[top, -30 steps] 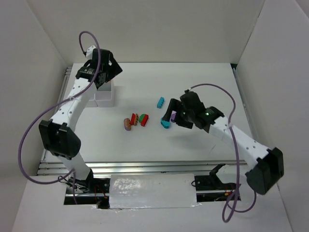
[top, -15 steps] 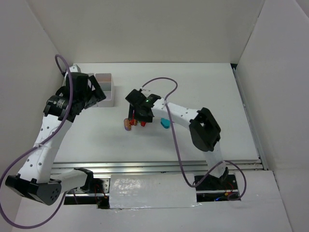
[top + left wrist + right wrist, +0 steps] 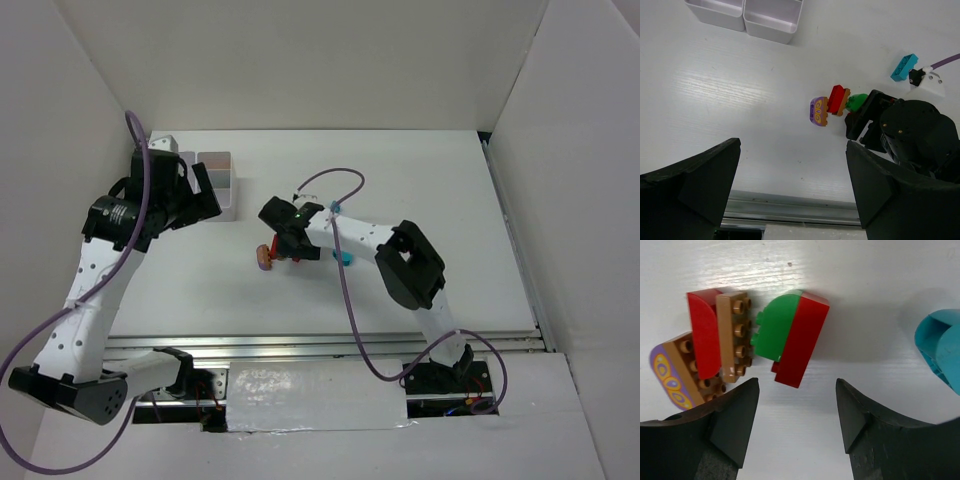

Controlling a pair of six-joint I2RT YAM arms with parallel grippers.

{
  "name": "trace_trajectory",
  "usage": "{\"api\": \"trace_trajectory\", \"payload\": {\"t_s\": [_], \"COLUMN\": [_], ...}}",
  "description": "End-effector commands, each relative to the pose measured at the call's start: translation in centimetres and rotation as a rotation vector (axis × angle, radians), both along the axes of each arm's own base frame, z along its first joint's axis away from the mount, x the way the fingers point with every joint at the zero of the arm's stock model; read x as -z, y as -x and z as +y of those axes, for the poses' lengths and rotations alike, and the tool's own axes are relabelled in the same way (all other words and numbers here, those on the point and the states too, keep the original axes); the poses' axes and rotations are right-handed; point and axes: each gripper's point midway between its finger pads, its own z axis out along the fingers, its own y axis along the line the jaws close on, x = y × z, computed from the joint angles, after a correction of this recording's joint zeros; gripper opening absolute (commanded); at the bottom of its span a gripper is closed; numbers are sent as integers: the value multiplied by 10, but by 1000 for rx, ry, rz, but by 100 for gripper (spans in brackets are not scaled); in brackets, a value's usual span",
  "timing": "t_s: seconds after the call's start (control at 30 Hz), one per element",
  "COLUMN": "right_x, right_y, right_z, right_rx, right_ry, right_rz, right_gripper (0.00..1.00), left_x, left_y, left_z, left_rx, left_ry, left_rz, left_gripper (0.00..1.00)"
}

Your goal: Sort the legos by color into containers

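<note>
A cluster of legos lies mid-table: a red-and-brown piece (image 3: 705,340), a green-and-red piece (image 3: 790,335) and a purple-topped brown oval (image 3: 670,375). The cluster also shows in the left wrist view (image 3: 832,104) and partly in the top view (image 3: 266,255). My right gripper (image 3: 797,425) is open and empty, low over the table just beside the green-and-red piece (image 3: 290,243). A teal oval (image 3: 940,347) lies to its right. A teal brick (image 3: 904,67) lies farther back. My left gripper (image 3: 792,190) is open and empty, held high near the white tray (image 3: 216,190).
Two tray compartments (image 3: 772,15) show empty in the left wrist view. The right arm's black wrist (image 3: 912,135) hangs over the lego cluster, and its purple cable (image 3: 340,175) hangs to the right of the cluster. White walls enclose the table on three sides; a metal rail (image 3: 300,345) runs along the near edge.
My right arm swung left from the teal pieces to the lego cluster and lowered there. My left arm pulled back from over the tray toward the near left.
</note>
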Motion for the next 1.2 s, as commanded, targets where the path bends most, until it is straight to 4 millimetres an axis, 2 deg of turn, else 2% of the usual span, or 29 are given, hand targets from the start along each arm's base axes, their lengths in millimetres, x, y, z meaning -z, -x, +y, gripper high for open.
{"api": "trace_trajectory", "payload": {"t_s": [0.0,0.27,0.5,0.73,0.83,0.9,1.0,1.03,1.1,1.13,1.17], "right_x": [-6,5,20,31,35,38,40,39,34,36,26], "right_y": [-11,-29,-27,-24,-27,-29,-32,-32,-29,-26,-25], "right_z": [-4,-6,-3,-9,-13,-15,-18,-15,-11,-16,-16], "right_rx": [9,-10,-76,-61,-55,-78,-112,-126,-178,-195,-207], "right_ry": [-16,-43,-84,-76,-85,-78,-62,-71,-93,-83,-97], "right_rz": [-41,-47,-10,25,32,32,24,21,4,5,-14], "right_gripper": [70,62,54,52,45,28,23,21,5,1,0], "left_x": [-9,-4,3,3,5,8,12,12,11,11,10], "left_y": [-5,-14,-17,-20,-21,-21,-22,-22,-23,-23,-23], "left_z": [-9,-14,-17,-20,-21,-22,-25,-26,-29,-32,-35], "left_rx": [67,98,107,116,119,120,128,130,141,148,160], "left_ry": [12,5,5,17,22,26,35,39,60,69,86], "left_rz": [-22,1,15,16,15,20,32,33,24,23,21], "left_gripper": [99,100,100,99,99,99,99,100,100,99,99]}}
